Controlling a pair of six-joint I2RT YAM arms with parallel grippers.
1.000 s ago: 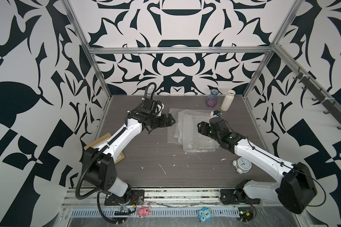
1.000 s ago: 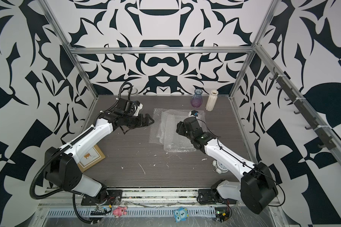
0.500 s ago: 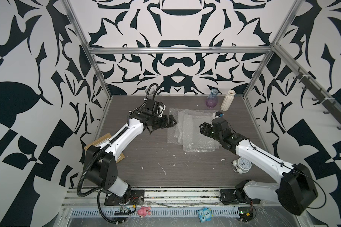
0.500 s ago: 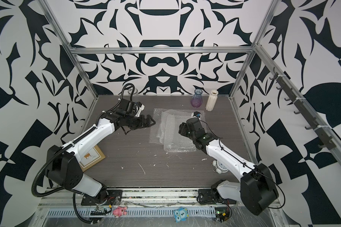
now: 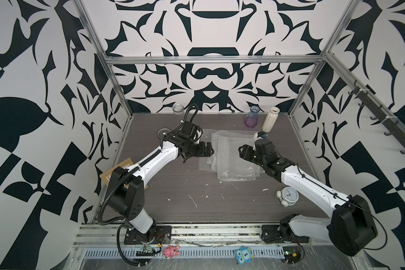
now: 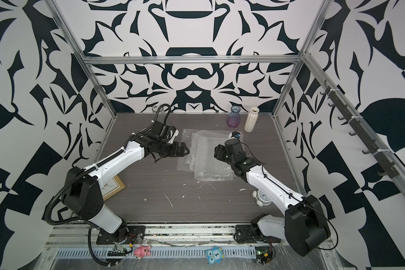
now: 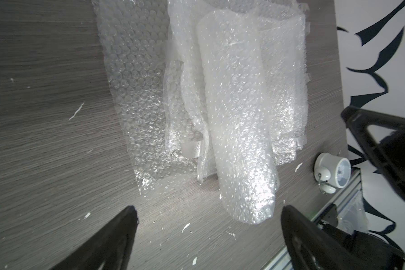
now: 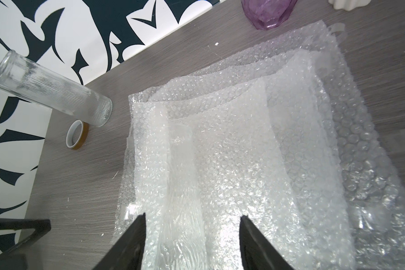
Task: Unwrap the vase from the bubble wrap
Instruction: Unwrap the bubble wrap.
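Note:
A pile of bubble wrap lies mid-table in both top views, flat sheets with one rolled tube on top. In the right wrist view a clear ribbed body, which looks like the vase, shows faintly through the roll. My left gripper is open at the pile's left edge, with bare table and the roll's end showing between its fingers. My right gripper is open at the pile's right side, a finger on either side of the wrapped roll.
A purple glass vase and a white ribbed vase stand at the back right. A clear glass cylinder and a tape roll are at the back left. An alarm clock lies front right, a picture frame front left.
My left gripper has edged right and nearer, closer to the pile. My right gripper has drawn back slightly to the right. Both have kept the same opening.

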